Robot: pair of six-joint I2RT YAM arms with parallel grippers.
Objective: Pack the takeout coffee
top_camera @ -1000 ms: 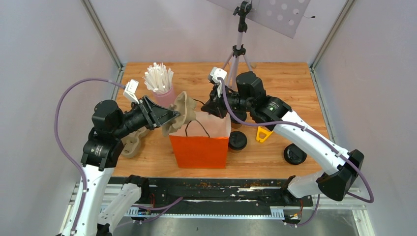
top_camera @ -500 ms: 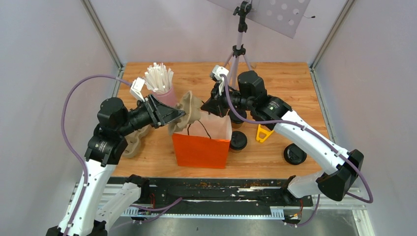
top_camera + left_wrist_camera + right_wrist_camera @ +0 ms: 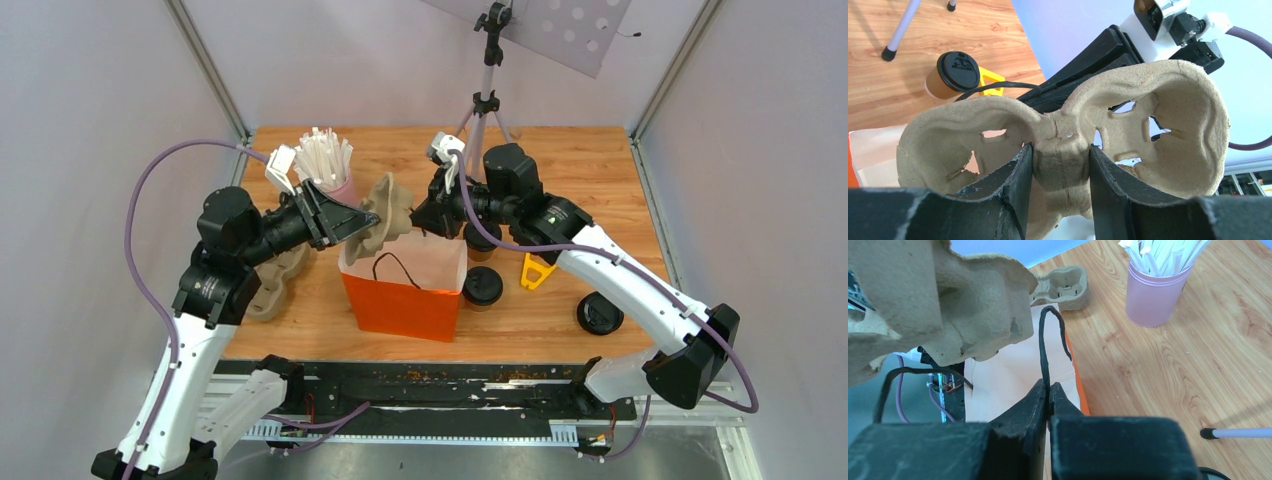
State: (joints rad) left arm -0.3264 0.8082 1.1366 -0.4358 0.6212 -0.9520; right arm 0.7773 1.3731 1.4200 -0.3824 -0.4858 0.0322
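The takeout coffee (image 3: pixel 483 287), a kraft cup under a black lid, stands upright on the worktop (image 3: pixel 600 180), just beside the right wall of the orange paper bag (image 3: pixel 400 305). Neither arm holds it.

The left gripper (image 3: pixel 1060 160) is clamped on the narrow middle bridge of a pulp cup tray (image 3: pixel 1173 115), one finger on each side of the bridge. It holds the tray on edge in the air above the bag's left rear corner. From this gripper the coffee lies at about 4 o'clock in the top view, on the far side of the bag and well apart.

The right gripper (image 3: pixel 1049 390) is pinched closed on the bag's black cord handle (image 3: pixel 1044 340), which loops up from between the fingertips at the bag's rear rim. From this gripper the coffee sits near, at about 5 o'clock, lower down and untouched.

A pink cup of white sticks (image 3: pixel 325 170) stands at 11 o'clock from the bag. A second pulp tray (image 3: pixel 270 285) lies at its 9 o'clock. A yellow piece (image 3: pixel 535 272) lies at 2 o'clock from the coffee. Another kraft cup (image 3: pixel 480 250) is partly hidden under the right arm, at 12 o'clock from the coffee.
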